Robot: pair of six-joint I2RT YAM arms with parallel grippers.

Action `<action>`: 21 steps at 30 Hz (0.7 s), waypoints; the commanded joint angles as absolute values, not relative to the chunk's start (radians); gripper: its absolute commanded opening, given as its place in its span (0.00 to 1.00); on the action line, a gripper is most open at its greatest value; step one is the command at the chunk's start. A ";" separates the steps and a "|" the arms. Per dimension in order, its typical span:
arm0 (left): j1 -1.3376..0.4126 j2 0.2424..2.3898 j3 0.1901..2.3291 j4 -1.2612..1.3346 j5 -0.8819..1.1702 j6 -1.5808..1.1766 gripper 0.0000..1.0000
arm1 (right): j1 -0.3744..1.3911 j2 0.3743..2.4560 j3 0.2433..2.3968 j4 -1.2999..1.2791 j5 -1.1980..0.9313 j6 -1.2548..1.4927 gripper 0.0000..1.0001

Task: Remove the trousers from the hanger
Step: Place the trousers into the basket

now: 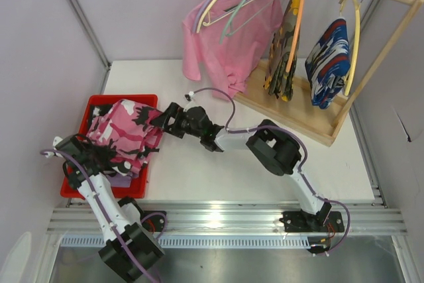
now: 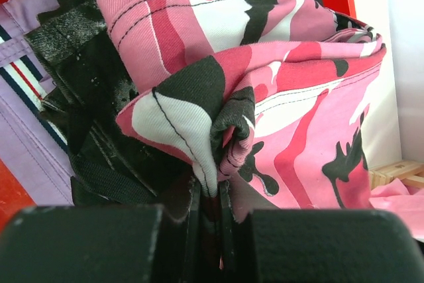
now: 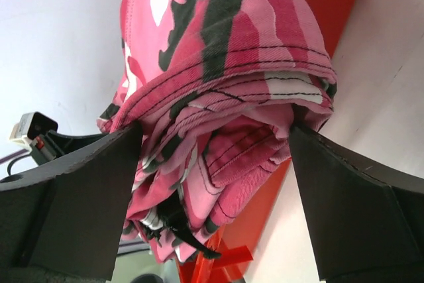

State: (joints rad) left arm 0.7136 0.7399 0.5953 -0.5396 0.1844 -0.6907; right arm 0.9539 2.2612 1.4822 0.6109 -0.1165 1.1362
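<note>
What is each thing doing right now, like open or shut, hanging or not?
pink camouflage trousers, off the hanger, bunched over the red bin.
left claw, shut on a fold of the pink camouflage trousers.
right claw, open wide around them.
yellow-olive trousers, hanging on the rack.
blue print trousers, hanging on the rack.
pink T-shirt, hanging on the rack.

No words, numbers or signs can be read in any view. The pink, black and white camouflage cloth trousers point(image 2: 298, 117) carry only blotches (no letters among them).
</note>
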 commanded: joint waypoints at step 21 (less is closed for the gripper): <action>0.744 0.732 0.711 -0.423 0.244 -0.666 0.00 | 0.993 2.283 1.732 0.589 -0.080 1.079 0.00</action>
